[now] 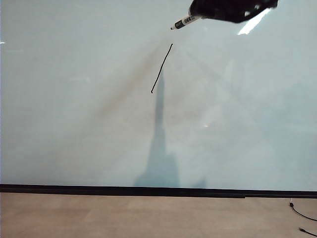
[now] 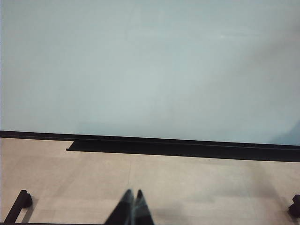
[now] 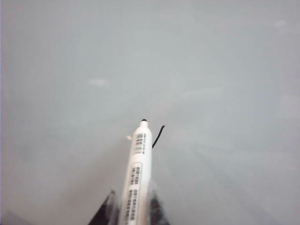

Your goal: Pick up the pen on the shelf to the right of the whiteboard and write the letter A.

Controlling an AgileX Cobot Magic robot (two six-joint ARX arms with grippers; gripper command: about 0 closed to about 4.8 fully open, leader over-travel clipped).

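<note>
The whiteboard (image 1: 74, 109) fills most of the exterior view. Of the letter A, a single slanted black stroke (image 1: 162, 68) shows on it. My right gripper (image 1: 202, 15) reaches in from the top right, shut on the pen (image 1: 186, 21), a white barrel with a dark label. The black tip points left and hangs a little above the stroke's upper end; whether it touches the board I cannot tell. The right wrist view shows the pen (image 3: 136, 178) between the right gripper (image 3: 133, 208) fingers, the stroke (image 3: 158, 136) just beside its tip. My left gripper (image 2: 133, 193) is shut and empty, low over the floor.
A black strip (image 1: 148, 190) runs along the board's lower edge above the tan floor (image 1: 124, 215). In the left wrist view a black ledge (image 2: 183, 147) sits under the board, and dark stand feet (image 2: 18, 204) are on the floor. Cables (image 1: 302, 215) lie at the right.
</note>
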